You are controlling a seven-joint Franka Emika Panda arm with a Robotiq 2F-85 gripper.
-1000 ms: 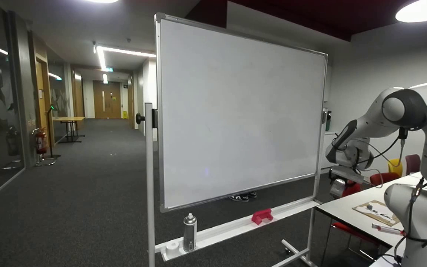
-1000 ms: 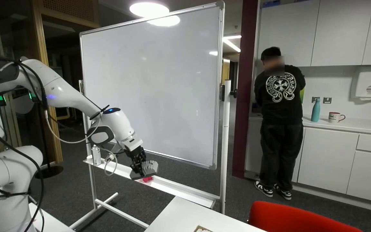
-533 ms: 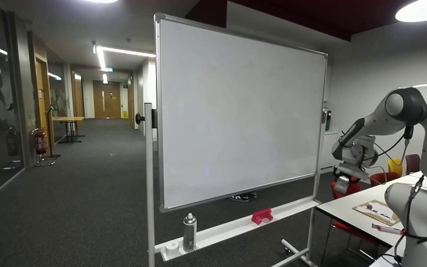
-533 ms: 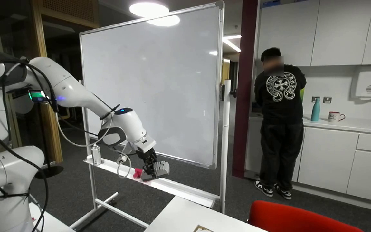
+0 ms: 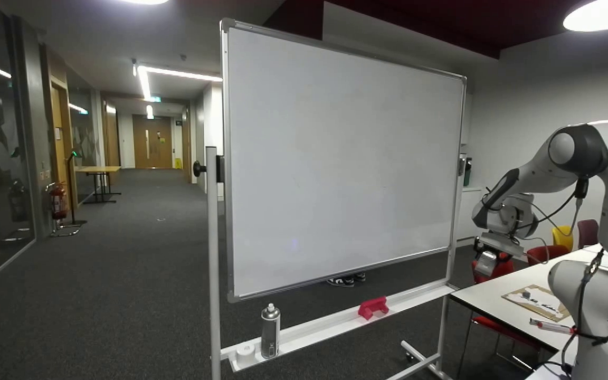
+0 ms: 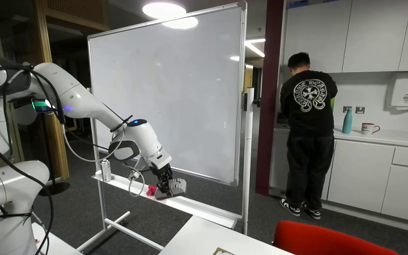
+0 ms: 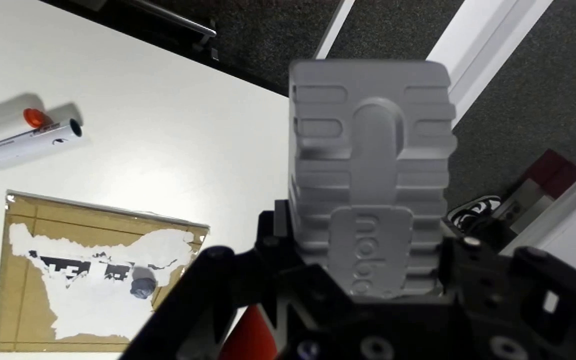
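The grey block eraser (image 7: 373, 165), deeply ribbed and embossed "nobo", is clamped between the fingers of the gripper (image 7: 365, 235); the jaws stand apart by the eraser's width. Left of the tool in the wrist view: a smooth white table (image 7: 168, 110) bearing two cylindrical markers (image 7: 28, 143) and, lower, a flat brown board (image 7: 15, 300) with ragged white paper (image 7: 93, 310). Behind the tool in an exterior view: the metal-framed whiteboard (image 6: 165, 95) and its tray (image 6: 204, 210), partly masked by the eraser. An angular red piece (image 6: 151, 190) sits on the tray, left of the tool.

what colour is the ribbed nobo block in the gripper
The nobo block is grey; it shows best in the wrist view.
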